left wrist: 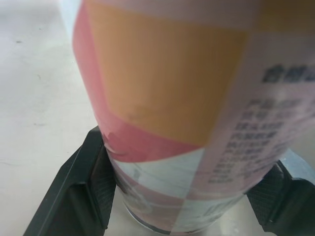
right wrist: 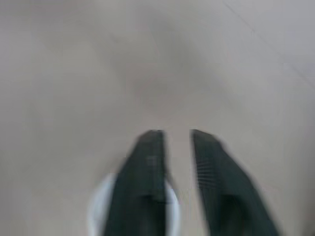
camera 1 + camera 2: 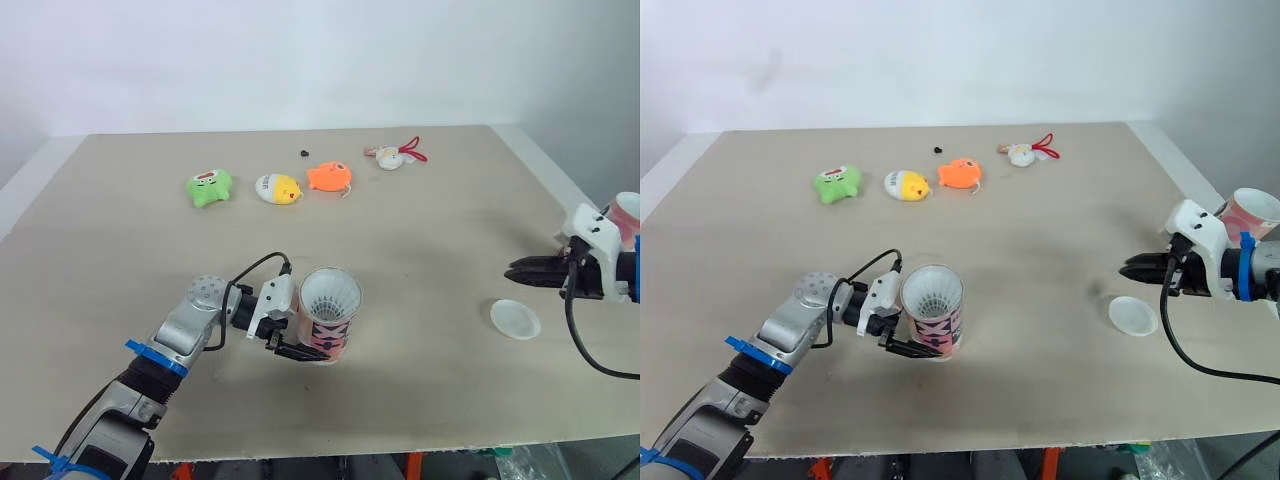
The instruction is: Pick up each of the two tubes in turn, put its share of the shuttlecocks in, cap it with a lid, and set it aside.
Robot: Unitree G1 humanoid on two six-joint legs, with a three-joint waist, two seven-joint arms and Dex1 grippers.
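Nearest us, our left claw [image 3: 303, 350] is clenched on the low part of the tube [image 3: 330, 318], one finger on each side, as the left wrist view shows. We judge that this low grip steadies the tube upright on the desk [image 3: 430, 230] and leaves its mouth free. White shuttlecock feathers [image 3: 330, 293] show inside that mouth.

Well apart to the right, our right claw [image 3: 520, 270] hovers just over the far edge of the white lid [image 3: 515, 319]. Its fingers are parted by a narrow gap and grasp nothing. To us that reads as a line-up for taking the lid, so capping seems the step in hand.

Behind the right wrist we see a pink cylinder [image 3: 1252, 212], perhaps the second tube. Along the far side lie a green toy [image 3: 209, 188], a yellow toy [image 3: 278, 188] and an orange toy [image 3: 328, 178], out of the working area.
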